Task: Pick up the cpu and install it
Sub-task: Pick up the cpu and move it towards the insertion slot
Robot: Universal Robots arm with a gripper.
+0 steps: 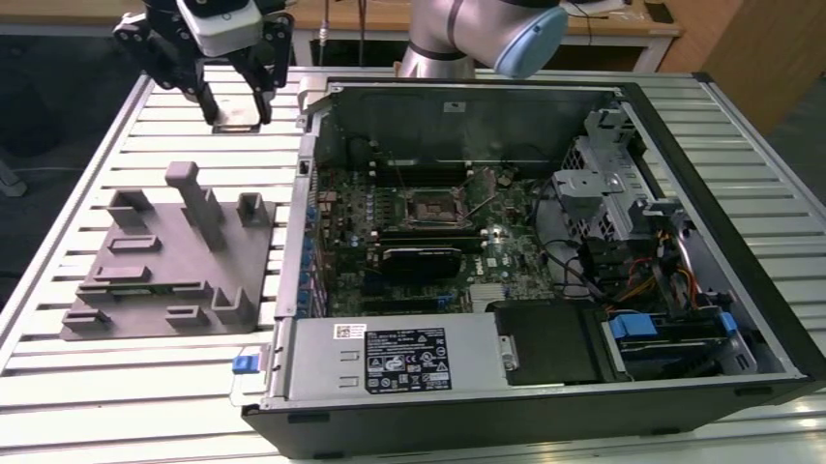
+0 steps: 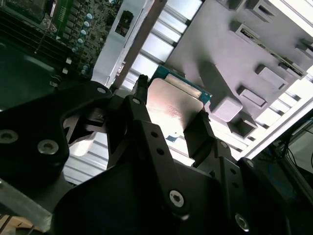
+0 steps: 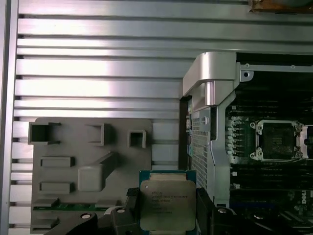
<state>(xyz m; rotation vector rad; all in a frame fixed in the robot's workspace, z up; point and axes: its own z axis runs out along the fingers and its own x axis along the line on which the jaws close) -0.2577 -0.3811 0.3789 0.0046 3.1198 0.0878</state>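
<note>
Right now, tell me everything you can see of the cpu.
The small flat square cpu has a pale silvery metal top with print, on a green board. The black hand clamps two opposite edges, holding it above the slatted metal table, near the grey moulded fixture and the open computer case.

A grey moulded fixture is lying flat on the slatted metal surface, with its upright blocks and open slots pointing up. Just beside it, toward the exterior view's right, an open computer case is resting on its side on the same surface. Inside it a green motherboard is lying exposed, and a black square socket frame with a metal rim is sitting near the board's middle. A silver box bearing a black label is lying along the case's near edge, and a blue tab is sticking out beside it. Toward the exterior view's right, a metal drive cage is standing inside the case, and coloured cables are trailing near it.
</note>
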